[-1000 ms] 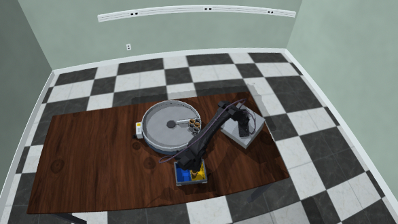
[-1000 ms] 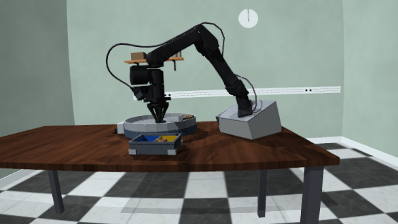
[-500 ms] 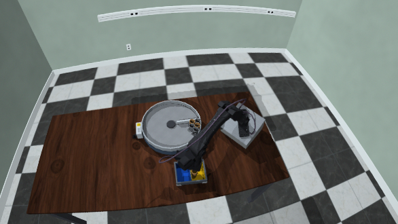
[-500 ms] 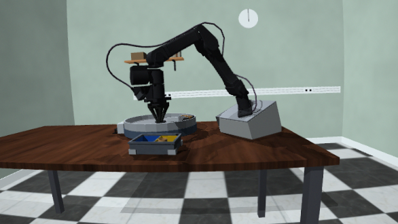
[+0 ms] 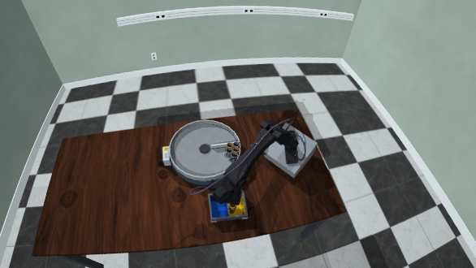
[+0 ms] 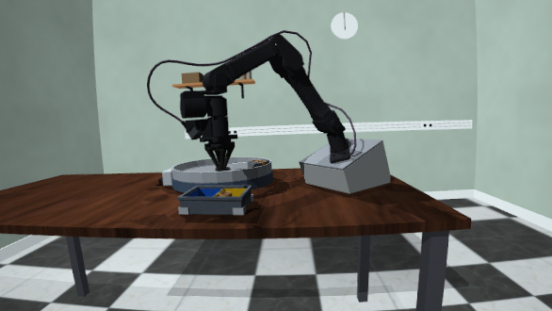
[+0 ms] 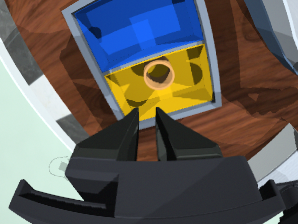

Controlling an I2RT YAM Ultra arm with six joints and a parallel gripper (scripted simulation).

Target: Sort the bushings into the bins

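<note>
My gripper (image 7: 147,113) hangs above the two-part bin, over its yellow half (image 7: 182,96), with the fingers nearly together and nothing between them. One bronze bushing lies in the yellow half. The blue half (image 7: 140,26) holds nothing. In the top view the arm covers part of the bin (image 5: 228,207). The round grey turntable (image 5: 204,150) stands behind the bin and carries a small cluster of bronze and steel bushings (image 5: 232,149) near its right rim. In the exterior view the gripper (image 6: 221,165) is well above the bin (image 6: 216,199).
The arm's grey base block (image 5: 291,151) stands on the table to the right of the turntable. A small white box (image 5: 166,153) sits at the turntable's left edge. A purple cable (image 5: 203,188) loops along the arm.
</note>
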